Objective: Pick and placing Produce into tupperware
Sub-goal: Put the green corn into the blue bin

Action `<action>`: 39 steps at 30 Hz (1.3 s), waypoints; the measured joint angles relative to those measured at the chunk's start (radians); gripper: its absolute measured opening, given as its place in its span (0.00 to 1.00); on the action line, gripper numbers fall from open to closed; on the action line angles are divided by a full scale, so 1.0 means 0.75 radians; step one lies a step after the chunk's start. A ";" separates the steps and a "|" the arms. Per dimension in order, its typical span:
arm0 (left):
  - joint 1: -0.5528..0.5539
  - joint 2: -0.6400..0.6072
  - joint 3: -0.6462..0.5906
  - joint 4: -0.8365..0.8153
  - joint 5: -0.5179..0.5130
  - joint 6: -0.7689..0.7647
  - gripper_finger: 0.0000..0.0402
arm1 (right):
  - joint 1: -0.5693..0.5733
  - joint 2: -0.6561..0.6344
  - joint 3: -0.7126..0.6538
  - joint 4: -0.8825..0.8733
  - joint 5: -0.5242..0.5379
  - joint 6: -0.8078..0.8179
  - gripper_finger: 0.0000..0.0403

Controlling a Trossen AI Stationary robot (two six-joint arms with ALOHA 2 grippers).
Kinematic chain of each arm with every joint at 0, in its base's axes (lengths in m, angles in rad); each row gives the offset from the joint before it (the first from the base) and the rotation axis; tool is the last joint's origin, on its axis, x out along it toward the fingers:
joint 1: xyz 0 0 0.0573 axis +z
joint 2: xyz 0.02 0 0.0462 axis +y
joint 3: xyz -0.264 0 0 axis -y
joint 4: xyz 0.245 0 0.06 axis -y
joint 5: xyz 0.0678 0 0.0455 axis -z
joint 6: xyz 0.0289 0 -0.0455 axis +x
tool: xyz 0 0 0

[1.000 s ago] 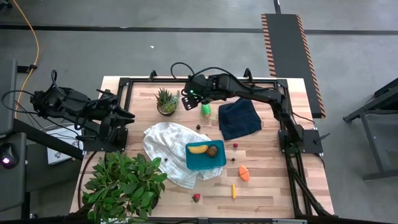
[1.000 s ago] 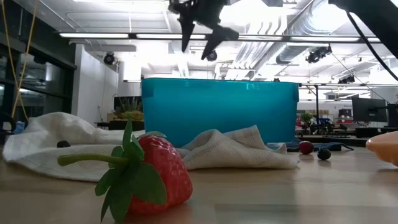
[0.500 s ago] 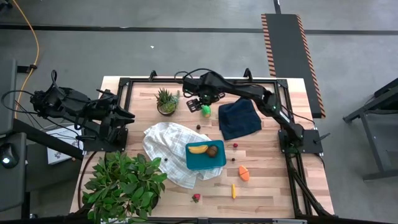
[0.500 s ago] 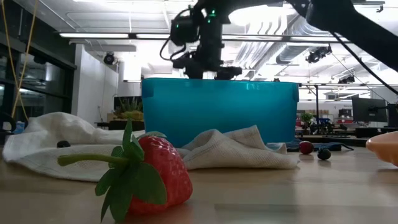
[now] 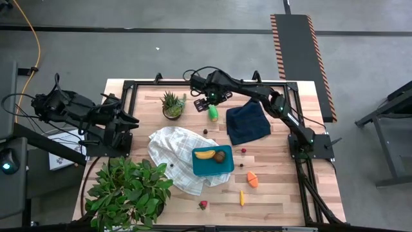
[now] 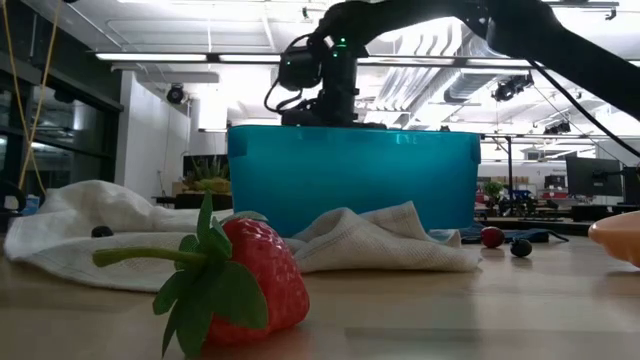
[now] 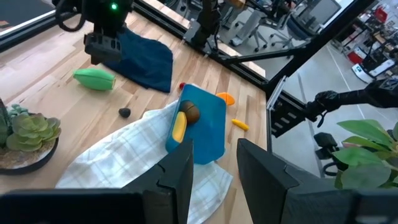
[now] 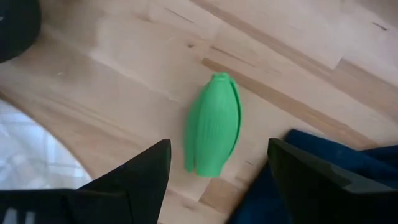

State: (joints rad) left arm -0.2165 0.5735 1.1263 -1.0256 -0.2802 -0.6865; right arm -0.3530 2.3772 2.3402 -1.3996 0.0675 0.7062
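The green fruit (image 8: 213,130) lies on its side on the bare wood at the far middle of the table (image 5: 213,113). My right gripper (image 8: 219,149) hangs open just above it, pointing down, a finger on either side and neither touching; the high view shows it there too (image 5: 209,100). The teal tupperware (image 5: 212,161) sits on the white cloth (image 5: 174,154) and holds the yellow banana (image 5: 205,154) and the brown round fruit (image 5: 220,156). My left gripper (image 7: 214,146) waits open at the table's left edge with nothing in it.
The navy cloth (image 5: 248,122) lies right beside the green fruit, and the potted succulent (image 5: 172,104) stands to its left. An orange wedge (image 5: 252,179), a carrot (image 5: 242,197), a strawberry (image 5: 203,205) and small berries (image 5: 205,131) are scattered about. The big leafy plant (image 5: 129,187) fills the near left corner.
My right gripper has come down over the green fruit, shifting a little toward the table's right edge and tipping until it points straight down. Its fingers have stayed open. In the low view it has sunk from high above the tupperware to behind its rim.
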 joint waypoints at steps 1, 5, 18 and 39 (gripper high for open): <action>0.000 0.000 0.000 0.000 0.000 0.000 0.28 | -0.006 0.000 0.000 0.001 -0.007 0.000 0.64; 0.000 0.000 0.000 0.000 0.000 0.000 0.28 | -0.017 0.014 0.000 0.018 -0.060 -0.013 0.64; 0.000 0.000 0.000 0.000 0.001 -0.002 0.28 | -0.019 0.125 0.001 -0.009 -0.102 -0.043 0.64; 0.000 0.000 0.000 0.001 0.016 -0.010 0.28 | -0.041 0.197 0.001 0.016 -0.126 -0.035 0.64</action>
State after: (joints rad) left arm -0.2165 0.5735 1.1263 -1.0252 -0.2684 -0.6942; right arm -0.3836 2.5252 2.3405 -1.3874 -0.0267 0.6799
